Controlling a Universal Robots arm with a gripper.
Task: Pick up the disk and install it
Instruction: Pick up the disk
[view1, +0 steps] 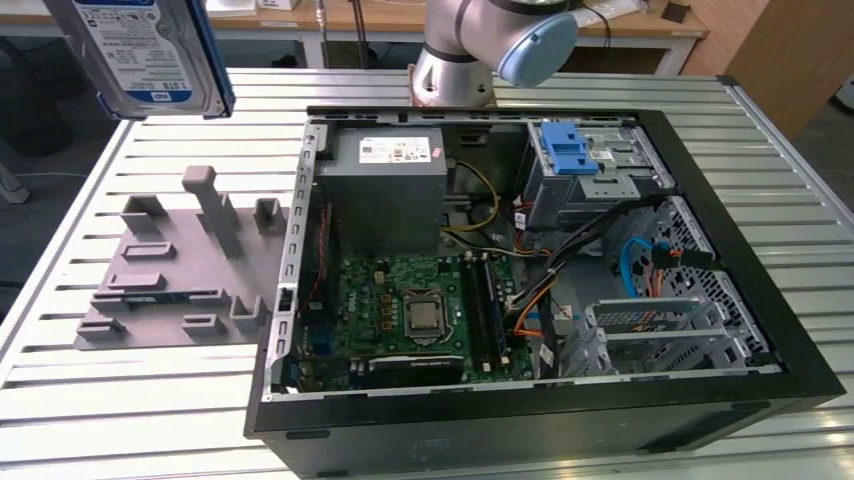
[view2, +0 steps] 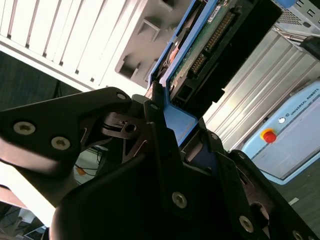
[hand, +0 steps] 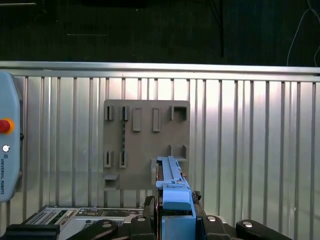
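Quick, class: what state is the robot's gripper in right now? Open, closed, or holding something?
The gripper: part open, holding the flat rectangular silver metal disk by its blue plastic frame.

Blue-and-white label (view1: 127, 30) on the disk (view1: 144, 60), up off the computer case's (view1: 534, 418) far corner: print too small. White sticker (view1: 396, 152) on the power supply (view1: 387, 205) inside the case: illegible. Teach pendant (hand: 7, 150): lettering on its face.
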